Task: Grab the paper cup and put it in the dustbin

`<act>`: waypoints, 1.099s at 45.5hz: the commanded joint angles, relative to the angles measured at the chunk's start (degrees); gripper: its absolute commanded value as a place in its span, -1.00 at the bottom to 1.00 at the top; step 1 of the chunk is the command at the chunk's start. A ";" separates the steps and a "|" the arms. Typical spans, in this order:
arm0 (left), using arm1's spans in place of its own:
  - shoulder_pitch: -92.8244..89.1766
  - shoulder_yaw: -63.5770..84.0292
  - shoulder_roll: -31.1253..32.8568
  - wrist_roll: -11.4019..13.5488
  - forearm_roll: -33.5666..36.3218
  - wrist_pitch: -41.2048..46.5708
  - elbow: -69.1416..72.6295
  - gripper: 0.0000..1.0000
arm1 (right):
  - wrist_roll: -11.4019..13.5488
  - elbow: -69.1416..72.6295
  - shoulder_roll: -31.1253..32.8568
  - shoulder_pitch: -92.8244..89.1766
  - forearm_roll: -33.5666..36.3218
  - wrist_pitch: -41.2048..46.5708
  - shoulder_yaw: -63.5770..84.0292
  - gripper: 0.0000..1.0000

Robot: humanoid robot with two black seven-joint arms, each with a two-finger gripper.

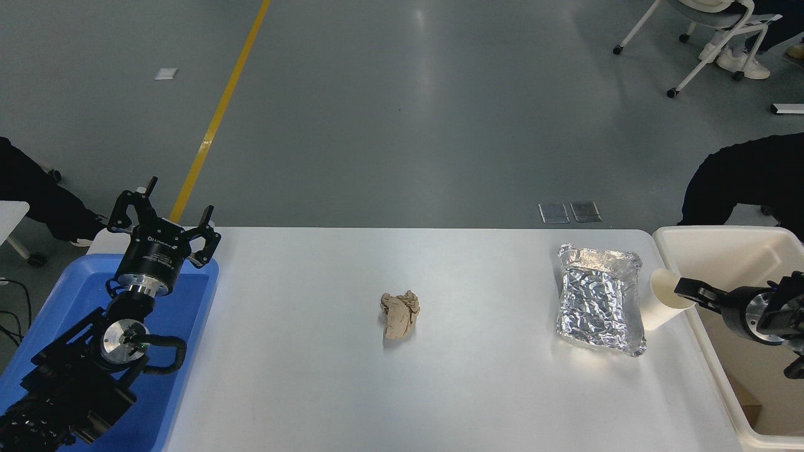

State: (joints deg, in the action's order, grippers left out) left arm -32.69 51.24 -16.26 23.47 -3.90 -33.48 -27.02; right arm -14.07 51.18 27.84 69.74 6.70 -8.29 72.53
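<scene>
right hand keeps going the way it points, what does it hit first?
Likely the paper cup: the right hand points left, its tip already at the cup's rim. Depth is unclear from this view.

The left arm lies parked at the lower left, its pincer (164, 220) pointing away with fingers spread apart; the right arm reaches in from the right edge, its pincer (686, 288) pointing leftward, finger gap unreadable.
</scene>
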 commanded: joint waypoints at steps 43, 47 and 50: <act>0.00 0.00 0.00 0.00 -0.06 -0.09 0.03 0.98 | -4.57 0.68 0.54 0.30 -2.92 -2.70 -1.78 -1.00; 0.00 0.00 0.00 0.00 -0.06 0.00 -0.05 0.98 | -4.65 0.76 2.65 1.89 -2.92 -2.61 -1.51 -1.00; 0.00 0.00 0.00 0.00 -0.06 -0.09 0.03 0.98 | -4.65 0.85 4.06 3.47 -3.00 -2.35 -1.42 -1.00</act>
State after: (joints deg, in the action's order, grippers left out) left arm -32.70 51.24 -16.26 23.47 -3.93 -33.53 -27.05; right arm -18.47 51.89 28.54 69.69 3.94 -11.04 70.46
